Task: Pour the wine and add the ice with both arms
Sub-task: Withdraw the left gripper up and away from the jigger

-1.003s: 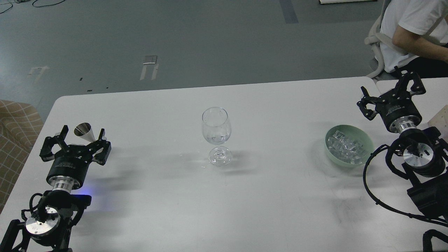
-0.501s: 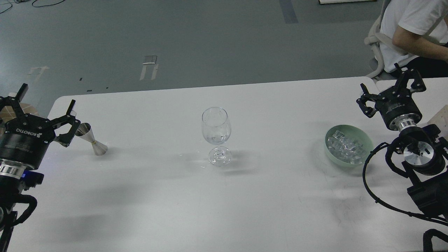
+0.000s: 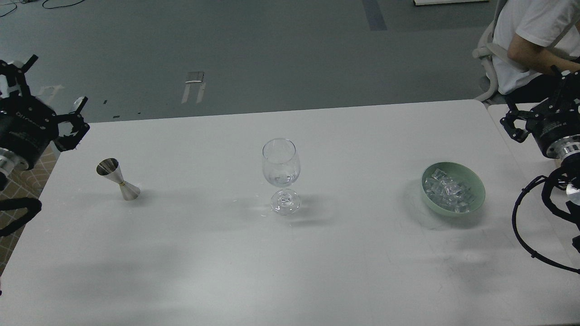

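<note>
A clear stemmed glass (image 3: 281, 174) stands at the table's middle, with a little colourless wine (image 3: 281, 180) at the bottom of its bowl. Ice (image 3: 447, 190) lies heaped in a pale green bowl (image 3: 479, 186) on the right. A steel jigger (image 3: 118, 179) stands on the left part of the table. My left gripper (image 3: 47, 88) hangs open and empty above the table's far left corner, well clear of the jigger. Up by the right edge, my right gripper (image 3: 537, 97) is open and empty, beyond and to the right of the bowl.
A person in a white shirt (image 3: 530, 36) sits behind the table's far right corner. A chequered seat (image 3: 18, 188) shows past the left edge. The white table (image 3: 290, 262) has rounded far corners.
My left gripper rose and drew back to the left, leaving the jigger standing on the table. My right gripper moved right and up, away from the bowl.
</note>
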Controlling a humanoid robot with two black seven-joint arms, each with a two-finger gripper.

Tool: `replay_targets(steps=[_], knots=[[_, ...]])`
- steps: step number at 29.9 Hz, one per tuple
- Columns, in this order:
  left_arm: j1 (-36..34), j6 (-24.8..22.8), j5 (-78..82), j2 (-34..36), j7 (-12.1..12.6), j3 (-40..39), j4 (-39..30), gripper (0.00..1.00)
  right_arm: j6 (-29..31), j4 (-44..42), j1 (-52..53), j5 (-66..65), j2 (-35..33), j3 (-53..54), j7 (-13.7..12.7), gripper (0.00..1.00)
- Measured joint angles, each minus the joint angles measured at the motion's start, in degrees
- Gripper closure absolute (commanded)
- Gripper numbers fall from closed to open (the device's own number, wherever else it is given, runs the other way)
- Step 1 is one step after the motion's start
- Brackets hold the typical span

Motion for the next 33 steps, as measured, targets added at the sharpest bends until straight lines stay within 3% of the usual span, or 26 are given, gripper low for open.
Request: replay_targets(steps=[6, 13, 18, 24, 33], knots=[[-9.41, 3.75, 1.95, -0.64, -0.19, 4.63, 3.47, 0.04, 0.0, 1.79, -0.02, 0.04, -0.34, -0.06, 0.03, 0.0], [-18.98, 15.18, 2.03, -6.63, 0.2, 5.37, 9.8, 0.05, 0.0, 2.34, 1.13, 0.04, -0.44, -0.11, -0.21, 0.0], [-21.95, 16.07, 1.85, -10.4, -0.65, 5.19, 16.45, 0.04, 0.05, 1.99, 3.97, -6.6, -3.24, -5.09, 0.16, 0.0], [-21.76, 16.34, -0.96, -17.01, -3.56, 4.65, 17.2, 0.02, 0.01, 2.44, 7.82, -17.16, -5.44, -9.3, 0.45, 0.0], [-21.33, 16.51, -8.75, -18.16, -4.1, 4.53, 17.2, 0.02, -0.03, 10.69, 12.48, -37.11, -14.31, -16.71, 0.62, 0.0]])
